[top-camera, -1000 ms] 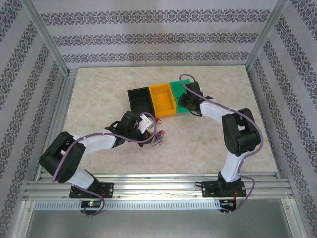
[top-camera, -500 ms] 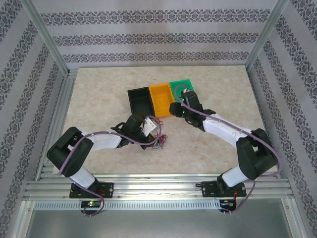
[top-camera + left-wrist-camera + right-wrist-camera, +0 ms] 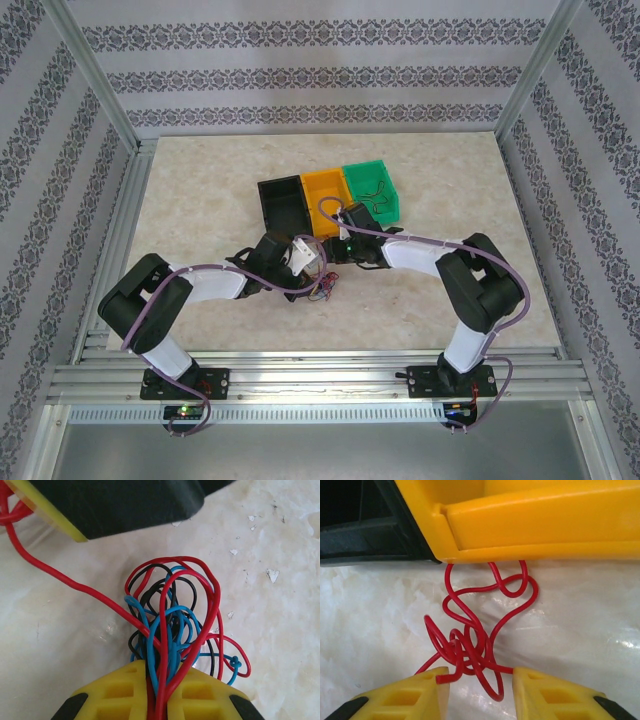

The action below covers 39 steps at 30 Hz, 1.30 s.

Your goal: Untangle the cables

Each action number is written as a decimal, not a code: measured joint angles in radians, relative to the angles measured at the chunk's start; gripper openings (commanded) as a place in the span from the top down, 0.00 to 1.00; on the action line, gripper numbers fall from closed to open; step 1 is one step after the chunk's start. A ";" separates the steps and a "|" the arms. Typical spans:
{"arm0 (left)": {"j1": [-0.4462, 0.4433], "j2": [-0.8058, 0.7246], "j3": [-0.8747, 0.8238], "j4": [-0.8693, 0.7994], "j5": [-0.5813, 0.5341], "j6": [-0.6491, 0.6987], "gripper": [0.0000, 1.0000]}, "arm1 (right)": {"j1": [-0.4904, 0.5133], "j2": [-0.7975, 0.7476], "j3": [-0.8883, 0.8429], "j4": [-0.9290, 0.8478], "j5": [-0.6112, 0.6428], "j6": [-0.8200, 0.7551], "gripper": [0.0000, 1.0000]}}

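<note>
So, starting on the left: the left hand (image 3: 159, 700) is clenched tight on the cables (image 3: 172, 625). They're a messy bunch of red, blue and black loops fanning out from between its yellow fingers (image 3: 115, 695) onto the pale surface (image 3: 280, 540). From above, that bunch sits just in front of the left hand, near the middle of the surface. One long red wire (image 3: 60, 577) leaves the bunch and runs up and off to the left corner of the wrist picture.

Moving right, the right hand (image 3: 480, 676) is released. Its fingers stand apart with a small clump of red loops (image 3: 475, 625) lying between and just ahead of them, and nothing looks pinched. That clump is pushed right up against the foot of the orange bin (image 3: 545, 520), with the black bin (image 3: 360, 535) beside it. Furthest right is the green bin (image 3: 390, 195), with what looks like a dark wire in it.

My worries:
- The left hand has the whole bundle at once, so any tug on the red wire will probably cinch things tighter, especially the small blue knot (image 3: 234, 663).
- If the right hand closes where it is, it could grab several red loops together, not one strand.
- The clump sits so close to the orange bin that a loop could hook under its lip and drag the bin along.
</note>
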State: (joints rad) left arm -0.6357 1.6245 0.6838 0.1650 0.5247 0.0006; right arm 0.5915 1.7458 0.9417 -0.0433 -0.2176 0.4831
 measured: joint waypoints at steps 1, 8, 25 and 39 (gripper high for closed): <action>0.000 0.000 -0.001 0.002 -0.002 0.000 1.00 | 0.000 0.000 0.002 0.002 0.001 -0.003 0.90; 0.000 0.001 -0.012 0.036 -0.046 -0.005 1.00 | -0.024 -0.003 -0.023 0.041 0.019 0.028 1.00; -0.007 0.080 0.013 0.182 -0.345 -0.201 1.00 | -0.271 -0.272 -0.315 0.079 0.256 0.359 1.00; -0.037 0.080 -0.003 0.209 -0.184 -0.121 1.00 | -0.316 -0.296 -0.049 0.079 0.199 0.172 1.00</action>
State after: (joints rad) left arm -0.6731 1.7046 0.6807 0.3740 0.3408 -0.1200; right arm 0.2752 1.4502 0.8925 0.0353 -0.0189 0.6548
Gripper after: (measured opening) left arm 0.093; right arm 0.059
